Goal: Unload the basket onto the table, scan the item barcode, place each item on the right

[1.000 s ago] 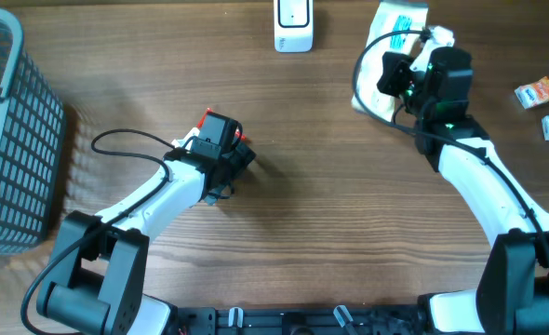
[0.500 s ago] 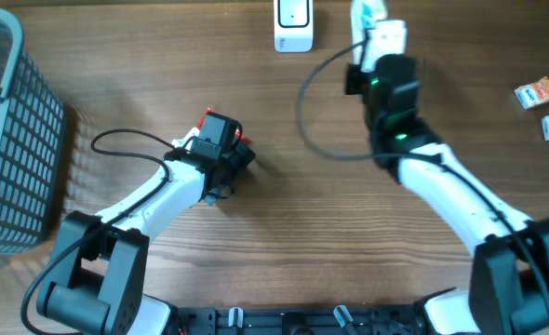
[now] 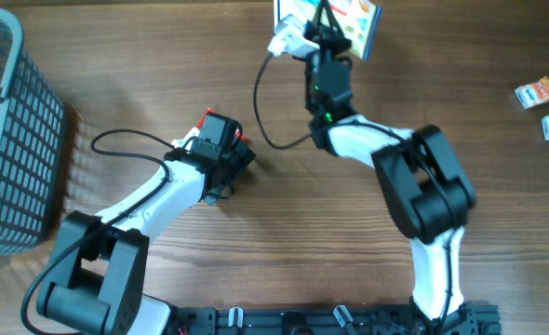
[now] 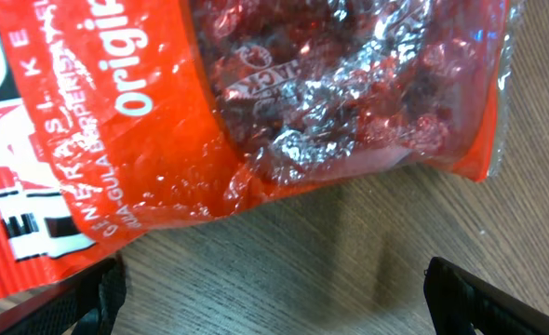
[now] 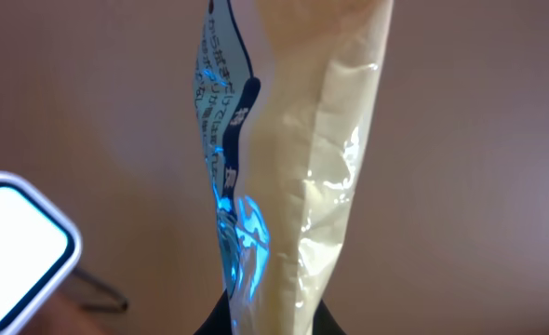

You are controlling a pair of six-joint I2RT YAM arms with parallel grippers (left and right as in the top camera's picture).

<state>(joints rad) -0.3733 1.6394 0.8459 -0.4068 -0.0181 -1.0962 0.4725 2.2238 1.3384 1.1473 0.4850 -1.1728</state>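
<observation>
two arms reach over a wooden table [image 3: 330, 233]. we see the right gripper [image 3: 319, 37] pinched tight on the near edge of a cream pouch [image 5: 335, 158]. the pouch sticks straight out from between its fingers, edge-on to the wrist camera, with a blue glow on its printed side. just left of those fingers and the pouch sits a white scanner [image 5: 14, 247]; we cannot tell whether the two touch. from above, the pouch shows a colourful printed face and hides most of the scanner. the left gripper [image 4: 274, 302] has its fingers [image 4: 475, 293] spread wide, one at each side, with nothing between them. a red sweet packet [image 4: 209, 121] with crinkled clear film lies on the table just ahead of those fingertips, apart from them. well to the left of the left fingers stands a grey basket [image 3: 5, 140]. far to the right of the right fingers lie two small packs [image 3: 536, 93].
</observation>
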